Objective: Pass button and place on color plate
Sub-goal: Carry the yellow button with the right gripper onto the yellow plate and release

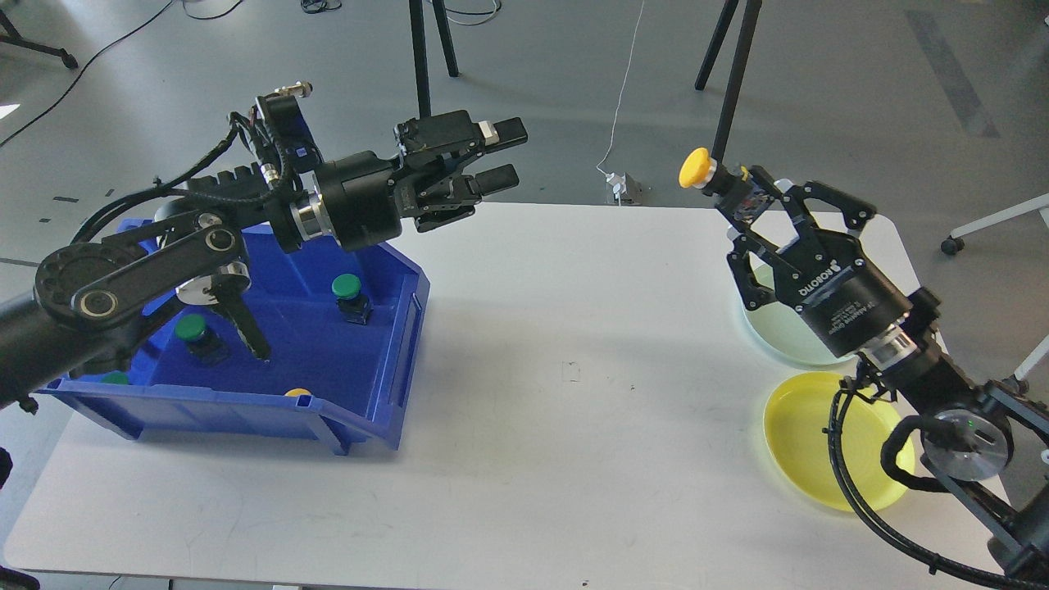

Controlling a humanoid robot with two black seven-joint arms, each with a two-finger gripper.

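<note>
My right gripper (pixel 750 201) is clamping the yellow button (pixel 697 168) by its dark body, holding it in the air above the table's (pixel 574 369) far right edge, cap pointing left. Below my right arm the yellow plate (pixel 811 434) and a pale green plate (pixel 778 332) are lying near each other, both partly covered by my wrist and cables. My left gripper (pixel 501 154) is hovering past the blue bin's far right corner, fingers apart and empty, reaching rightward. Green buttons (pixel 347 287) are sitting inside the bin; another yellow cap (pixel 297 393) is barely peeking above its front wall.
</note>
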